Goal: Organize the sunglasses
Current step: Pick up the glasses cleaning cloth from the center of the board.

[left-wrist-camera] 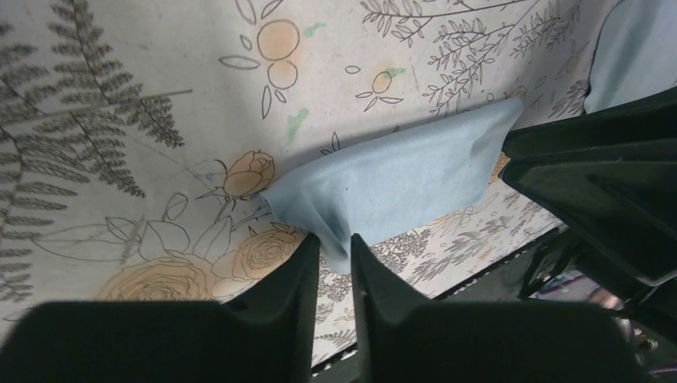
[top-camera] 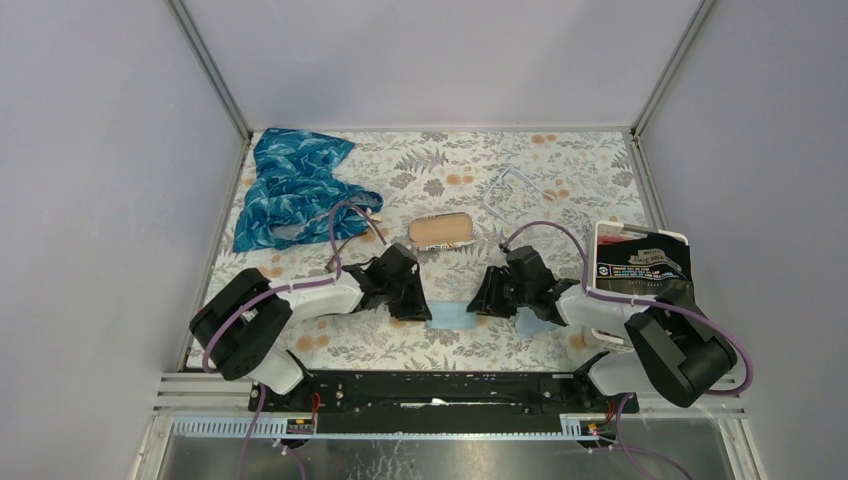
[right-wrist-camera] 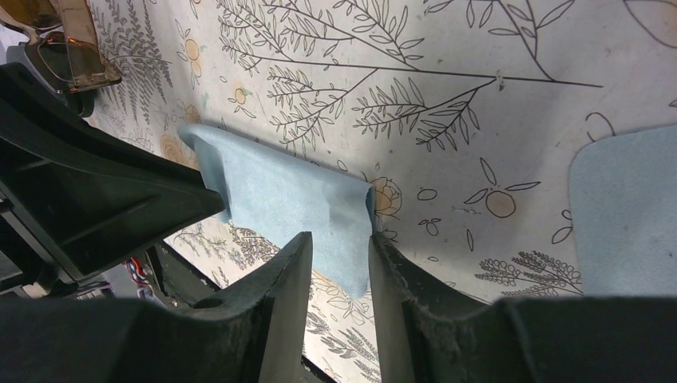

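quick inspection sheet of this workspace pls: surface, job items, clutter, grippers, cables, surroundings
surface: floral-print table cover, spread under everything
job's things: brown-tinted squarish-lens sunglasses, lying at left behind the left gripper, by the blue fabric, untouched
clutter: blue leaf-print fabric bunched far left; clear-framed glasses far centre-right; black packet in a white tray at right; spare light blue cloth flat by the right arm
grippers: left gripper closing on one end and right gripper still part open around the opposite end of one light blue wiping cloth
cables: purple cables loop over both arms
surroundings: pale grey walls on three sides; black beam and metal rails along the front
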Motion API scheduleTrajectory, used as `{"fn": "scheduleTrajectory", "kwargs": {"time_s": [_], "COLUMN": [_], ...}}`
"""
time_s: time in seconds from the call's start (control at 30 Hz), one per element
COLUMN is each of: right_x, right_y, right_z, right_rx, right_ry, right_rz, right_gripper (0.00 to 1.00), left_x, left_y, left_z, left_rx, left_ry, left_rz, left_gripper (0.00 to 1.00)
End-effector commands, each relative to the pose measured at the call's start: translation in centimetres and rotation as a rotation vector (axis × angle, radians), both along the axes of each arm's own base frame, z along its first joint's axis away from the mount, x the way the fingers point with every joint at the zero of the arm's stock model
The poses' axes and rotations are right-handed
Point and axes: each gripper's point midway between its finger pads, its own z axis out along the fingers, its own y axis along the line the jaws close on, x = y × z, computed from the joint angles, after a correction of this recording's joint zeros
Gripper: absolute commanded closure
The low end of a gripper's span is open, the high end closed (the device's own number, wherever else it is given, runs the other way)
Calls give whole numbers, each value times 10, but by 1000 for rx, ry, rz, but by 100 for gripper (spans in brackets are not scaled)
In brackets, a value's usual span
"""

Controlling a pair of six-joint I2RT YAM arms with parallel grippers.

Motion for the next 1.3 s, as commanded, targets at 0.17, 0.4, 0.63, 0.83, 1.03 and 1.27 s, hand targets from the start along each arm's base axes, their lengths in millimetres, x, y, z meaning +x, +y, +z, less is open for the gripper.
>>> {"fn": "scheduleTrajectory", "kwargs": {"time_s": [0.17, 0.4, 0.63, 0.83, 1.03, 1.27], "right_x": [-26, -25, -23, -25, -23, -19], "right_y": [-40, -33, -16, -9, -9, -6], "right_z": [-30, -32, -32, -33, -30, -23], "right_rx": [-186, -166, -145, -148, -151, -143], "right_ry": [45, 56, 61, 62, 53, 36], "right_rz": [-21, -5, 20, 36, 38, 35], "right_gripper": [55, 55, 57, 63, 78, 100], "left_x": [-13, -13, -13, -13, -12, -12], "left_y": [8, 5, 4, 2, 2, -1], "left_z": [-19, -19, -17, -15, -15, -13], "left_rx": [65, 61, 55, 50, 49, 41], "left_ry": [37, 38, 35, 31, 29, 28], "left_rz": [-11, -20, -25, -29, -36, -33], "left_gripper": [100, 100, 100, 100, 100, 100]}}
